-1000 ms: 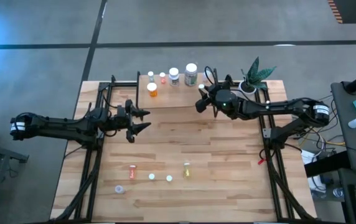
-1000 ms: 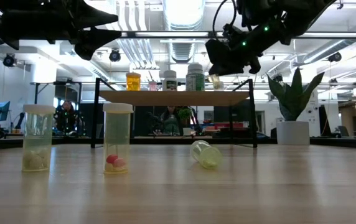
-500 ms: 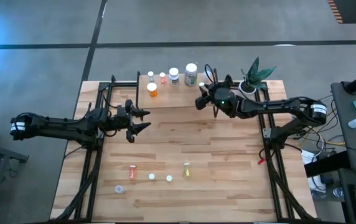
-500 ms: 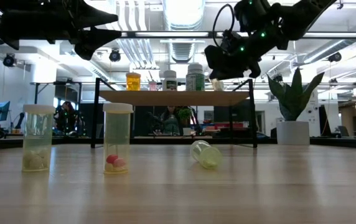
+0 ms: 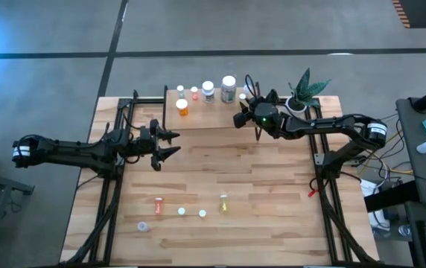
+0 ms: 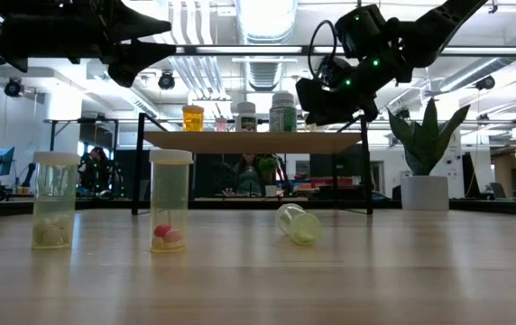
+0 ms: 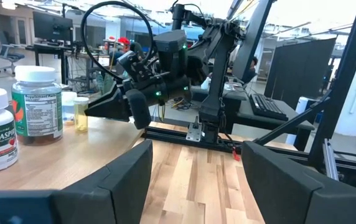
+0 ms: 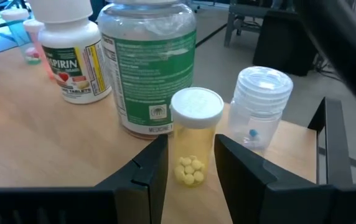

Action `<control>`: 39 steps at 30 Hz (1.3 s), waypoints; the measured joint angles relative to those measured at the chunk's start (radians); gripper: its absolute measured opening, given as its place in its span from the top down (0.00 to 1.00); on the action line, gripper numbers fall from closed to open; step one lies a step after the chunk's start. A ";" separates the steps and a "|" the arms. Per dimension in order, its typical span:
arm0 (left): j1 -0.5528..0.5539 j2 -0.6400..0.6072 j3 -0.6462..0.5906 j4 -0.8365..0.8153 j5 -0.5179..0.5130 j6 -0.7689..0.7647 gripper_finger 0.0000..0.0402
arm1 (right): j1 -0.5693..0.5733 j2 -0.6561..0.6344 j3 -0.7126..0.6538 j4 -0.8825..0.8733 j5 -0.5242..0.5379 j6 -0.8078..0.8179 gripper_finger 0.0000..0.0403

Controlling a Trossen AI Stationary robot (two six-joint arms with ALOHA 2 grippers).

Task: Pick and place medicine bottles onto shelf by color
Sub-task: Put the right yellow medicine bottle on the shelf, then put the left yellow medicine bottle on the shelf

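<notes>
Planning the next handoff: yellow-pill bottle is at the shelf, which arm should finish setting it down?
Right. The right gripper holds the yellow-pill bottle upright over the shelf, beside the green-label bottle. The left gripper hovers open and empty over the table, off the shelf.

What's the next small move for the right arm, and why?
Probably lower slightly and open the right tool: it grips the yellow pill bottle upright over the shelf, beside the green-label bottle and a clear bottle.
</notes>
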 joint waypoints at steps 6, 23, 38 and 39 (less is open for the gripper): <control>0.000 0.000 0.000 0.000 0.000 0.002 0.43 | 0.000 -0.006 0.000 -0.005 -0.005 0.007 0.70; 0.000 0.000 0.000 0.000 0.001 0.002 0.43 | 0.002 -0.008 0.000 -0.010 -0.027 0.009 0.56; 0.000 0.000 0.000 0.000 0.004 0.001 0.43 | 0.014 -0.053 -0.002 -0.071 -0.088 0.057 0.36; 0.000 0.000 0.000 0.000 0.004 0.001 0.43 | 0.014 -0.060 -0.002 -0.086 -0.088 0.063 0.35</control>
